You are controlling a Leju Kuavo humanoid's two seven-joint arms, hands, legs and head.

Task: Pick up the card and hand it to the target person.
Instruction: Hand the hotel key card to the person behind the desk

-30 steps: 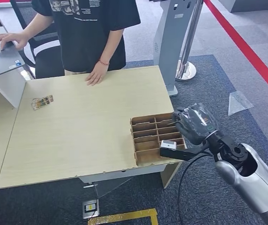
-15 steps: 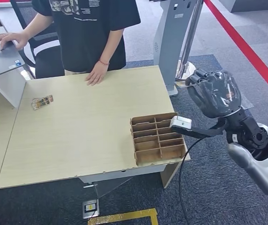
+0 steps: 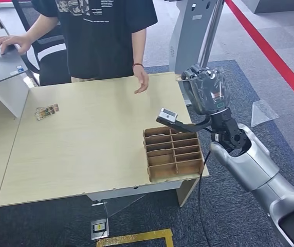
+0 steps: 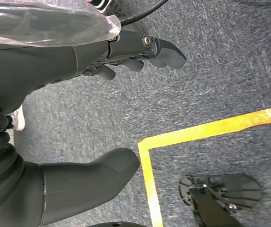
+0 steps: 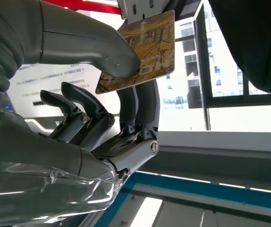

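Now higher and nearer the person [image 3: 103, 36], right hand [image 3: 205, 92] pinches the card [image 5: 141, 52]; its print is unreadable. Left hand [image 4: 55, 118] hangs empty, fingers apart.

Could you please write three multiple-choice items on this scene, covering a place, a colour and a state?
1. Where does the cardboard divider tray stand?
A. on the laptop
B. at the table's near right corner
C. on the floor

2. What colour is the person's shirt?
A. black
B. white
C. yellow

3. What is the right hand doing?
A. resting flat on the table
B. pinching the card
C. pressing the laptop keys

Answers: B, the tray stands by the table's right front edge; A, the shirt is black; B, the right wrist view shows the thumb pressing the card against the fingers.
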